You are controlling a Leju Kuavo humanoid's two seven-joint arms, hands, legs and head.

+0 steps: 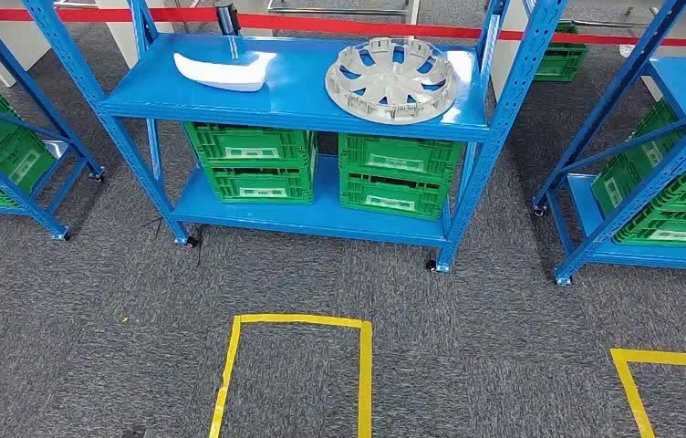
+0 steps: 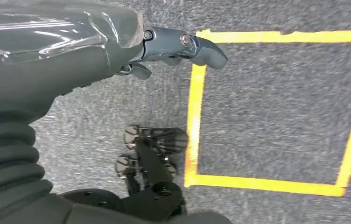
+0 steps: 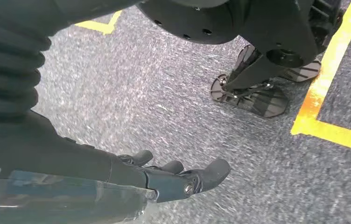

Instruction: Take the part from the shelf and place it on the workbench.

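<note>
Grey carpet (image 1: 504,310) lies under us. Our left hand (image 2: 178,49) and right hand (image 3: 183,179) hang released, fingers holding nothing, well apart from the wheel cover (image 1: 391,79) and white part (image 1: 223,70) on the blue shelf (image 1: 294,96).

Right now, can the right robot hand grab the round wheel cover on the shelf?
Probably not yet. The right robot hand hangs low over the carpet, holding nothing, while the wheel cover sits on the blue shelf beyond the yellow floor square. Nothing blocks it; it just looks too far.
</note>
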